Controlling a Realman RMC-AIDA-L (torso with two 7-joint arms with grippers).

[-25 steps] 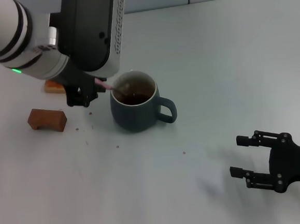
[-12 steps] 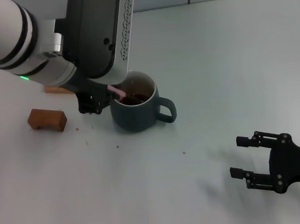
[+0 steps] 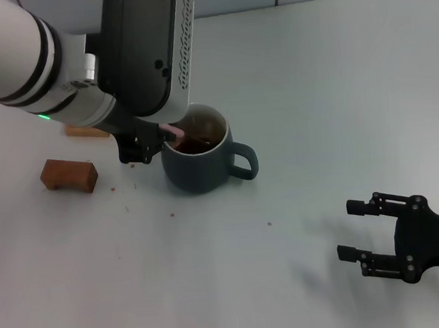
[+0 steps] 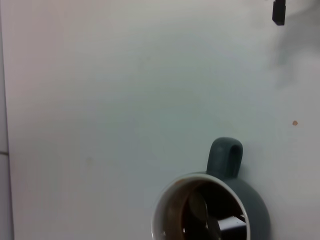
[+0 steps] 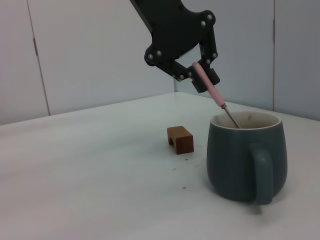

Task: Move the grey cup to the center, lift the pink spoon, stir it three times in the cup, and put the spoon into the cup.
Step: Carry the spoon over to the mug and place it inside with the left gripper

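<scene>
The grey cup (image 3: 199,164) stands mid-table with dark liquid inside and its handle toward my right arm. In the right wrist view the cup (image 5: 243,157) is near, and the pink spoon (image 5: 211,90) slants down into it, metal neck below the rim. My left gripper (image 3: 148,144) hangs just beside the cup's rim, shut on the spoon's pink handle (image 3: 173,130); the same left gripper (image 5: 199,75) shows in the right wrist view above the cup. The left wrist view looks down into the cup (image 4: 256,210). My right gripper (image 3: 345,230) rests open near the table's front right, nothing in it.
A brown wooden block (image 3: 69,174) lies left of the cup, also visible as the block (image 5: 180,139) in the right wrist view. An orange-brown block (image 3: 86,131) shows partly behind my left arm. Small crumbs dot the white table (image 3: 312,88).
My left gripper has shifted right, closer to the cup's rim, carrying the spoon's handle with it. The cup and the right arm have stayed put.
</scene>
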